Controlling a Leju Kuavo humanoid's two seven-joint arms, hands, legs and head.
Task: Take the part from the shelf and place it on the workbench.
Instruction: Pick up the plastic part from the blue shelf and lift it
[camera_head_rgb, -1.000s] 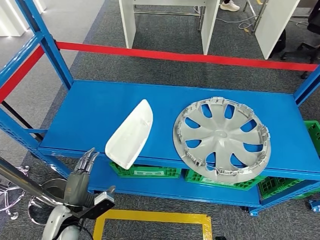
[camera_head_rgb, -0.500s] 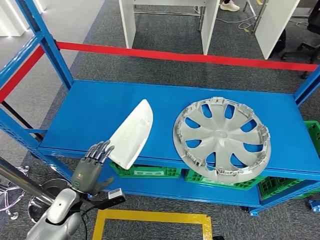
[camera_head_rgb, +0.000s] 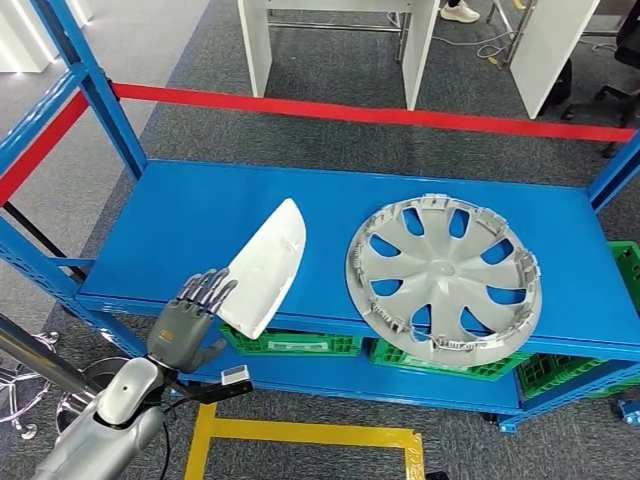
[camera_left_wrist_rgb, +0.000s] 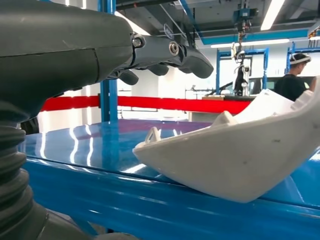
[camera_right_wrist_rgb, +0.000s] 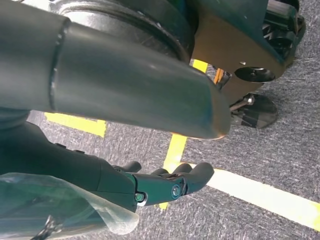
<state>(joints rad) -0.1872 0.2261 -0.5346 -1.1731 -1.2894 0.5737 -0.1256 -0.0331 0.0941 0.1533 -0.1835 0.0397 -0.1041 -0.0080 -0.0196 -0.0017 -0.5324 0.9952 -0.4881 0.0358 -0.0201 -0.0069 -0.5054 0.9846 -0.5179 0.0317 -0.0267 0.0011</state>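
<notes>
My left hand (camera_head_rgb: 185, 325) hovers at the front edge of the blue shelf (camera_head_rgb: 181, 225), fingers spread and empty, their tips just beside the near end of the white part (camera_head_rgb: 262, 268). The part, a long curved plastic shell, lies slantwise on the shelf deck with its near end jutting over the front lip. In the left wrist view the fingers (camera_left_wrist_rgb: 177, 52) reach out above the deck with nothing in them, and the white part (camera_left_wrist_rgb: 241, 155) rests on the shelf edge close ahead, apart from the hand. To the part's right, well apart from it, a silver wheel cover (camera_head_rgb: 443, 277) lies flat on the same deck. Green crates (camera_head_rgb: 290, 343) sit on the level below. My right hand (camera_right_wrist_rgb: 166, 185) hangs over grey carpet crossed by yellow floor tape (camera_right_wrist_rgb: 260, 195), fingers loosely curled and holding nothing. A person (camera_left_wrist_rgb: 295, 75) stands in the background of the left wrist view.
</notes>
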